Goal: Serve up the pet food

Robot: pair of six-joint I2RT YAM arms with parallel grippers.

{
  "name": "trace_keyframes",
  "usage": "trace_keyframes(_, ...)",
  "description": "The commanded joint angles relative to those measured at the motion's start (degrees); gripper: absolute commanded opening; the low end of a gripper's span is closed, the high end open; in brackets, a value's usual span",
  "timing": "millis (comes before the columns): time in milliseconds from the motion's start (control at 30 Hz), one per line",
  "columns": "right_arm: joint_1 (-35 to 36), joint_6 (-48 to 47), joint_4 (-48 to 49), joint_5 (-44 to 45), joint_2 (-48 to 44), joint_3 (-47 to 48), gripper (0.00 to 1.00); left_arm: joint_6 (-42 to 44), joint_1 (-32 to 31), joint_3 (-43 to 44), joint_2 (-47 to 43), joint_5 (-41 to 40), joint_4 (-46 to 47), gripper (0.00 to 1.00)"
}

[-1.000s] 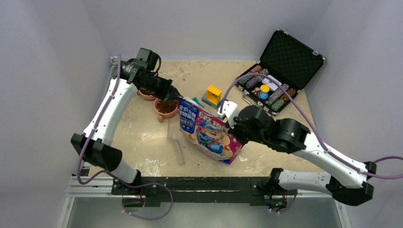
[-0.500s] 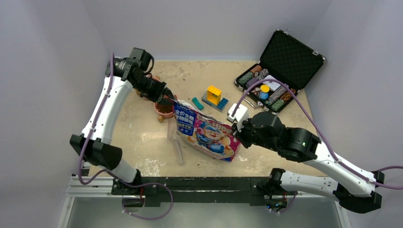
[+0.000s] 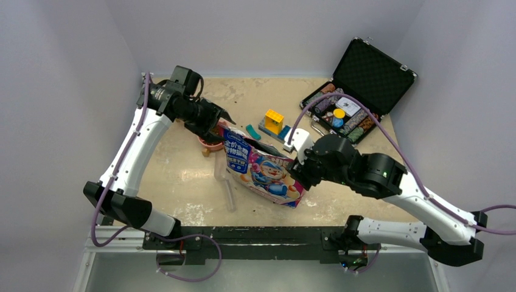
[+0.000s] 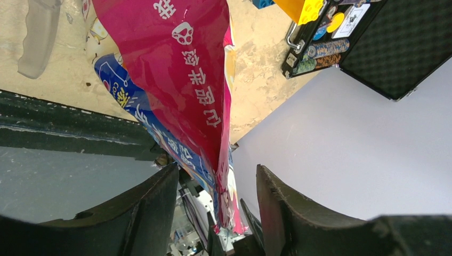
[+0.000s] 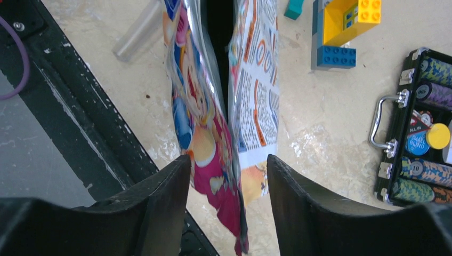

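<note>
Resting mid-table (image 3: pixel 182 176) between the two arms, the pet food bag (image 3: pixel 263 172) has an edge inside each gripper's gap. The left gripper (image 3: pixel 224 125) is at its top corner, fingers (image 4: pixel 154 208) spread wide on either side of the pink foil, not closed on it. The right gripper (image 3: pixel 296 168) straddles the opposite edge, fingers (image 5: pixel 165 197) equally wide, pinching nothing. A pink bowl (image 3: pixel 209 145) sits just beside the bag's top corner.

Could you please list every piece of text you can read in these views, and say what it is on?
"SMALL BLIND": blue disc in the poker case.
"ALL IN": dark disc just above it.
On the pet food bag: large Chinese characters, not reliably readable here; its small print is blurred.
</note>
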Motion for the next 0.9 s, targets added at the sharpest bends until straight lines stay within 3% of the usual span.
trace_keyframes(0, -0.14, -2.03, 1.81, 4.18, 5.23, 4.81, 0.55, -1.83, -1.17, 1.11, 0.06, -0.93, 2.88, 0.56)
trace_keyframes(67, -0.19, -2.57, 1.97, 5.63, 6.32, 5.37, 0.51, -2.07, -1.51, 1.02, 0.38, -1.28, 3.58, 0.50)
trace_keyframes(133, -0.15, -3.07, 1.58, 7.56, 7.24, 4.87, 0.41, -1.90, -1.52, 0.80, 0.71, -1.82, 4.68, 0.35)
trace_keyframes(167, -0.11, -3.15, 1.32, 8.35, 7.46, 4.21, 0.29, -1.70, -1.21, 0.43, 0.75, -1.77, 5.81, 0.18)
trace_keyframes(200, -0.15, -2.97, 0.61, 9.79, 7.40, 3.35, 0.07, -1.28, -0.73, 0.12, 0.77, -1.70, 7.08, 0.03)
trace_keyframes(233, -0.15, -2.69, -0.50, 11.56, 7.02, 2.38, 0.00, -1.17, -0.09, 0.11, 1.00, -1.66, 7.09, 0.00)
trace_keyframes(333, -0.26, -1.82, -1.69, 12.37, -0.21, -3.04, 0.00, -0.36, 4.49, 1.75, 1.67, -2.65, 1.37, 0.00)
trace_keyframes(433, -1.06, 1.12, -2.29, 7.87, -8.42, -6.80, 0.00, 2.95, 8.49, 6.80, 2.66, -5.45, -5.30, 0.00)
trace_keyframes(533, -1.21, 4.87, -0.97, 3.70, -10.29, -8.44, 0.00, 4.74, 9.11, 9.90, 3.58, -5.85, -8.30, 0.00)
trace_keyframes(667, -1.23, 5.59, 2.28, 2.25, -8.65, -5.45, 0.00, 3.56, 7.92, 7.02, 2.52, -3.44, -6.89, 0.00)
trace_keyframes(733, -1.29, 4.35, 3.06, 0.87, -7.08, -3.38, 0.00, 2.85, 7.61, 2.90, 0.56, -0.53, -1.12, 0.00)
trace_keyframes(767, -1.30, 3.52, 2.80, 0.50, -5.51, -2.41, 0.00, 2.21, 7.23, 0.82, -0.51, 0.82, 0.91, 0.06)
trace_keyframes(833, -1.30, 2.85, 1.98, -0.52, -1.91, -0.24, 0.01, 1.15, 5.49, -0.40, -1.85, 1.45, 1.79, 0.39)
trace_keyframes(867, -1.30, 0.96, 1.68, -0.56, -0.35, 0.48, 0.10, 0.98, 4.22, 0.11, -1.96, 1.11, 1.14, 0.50)
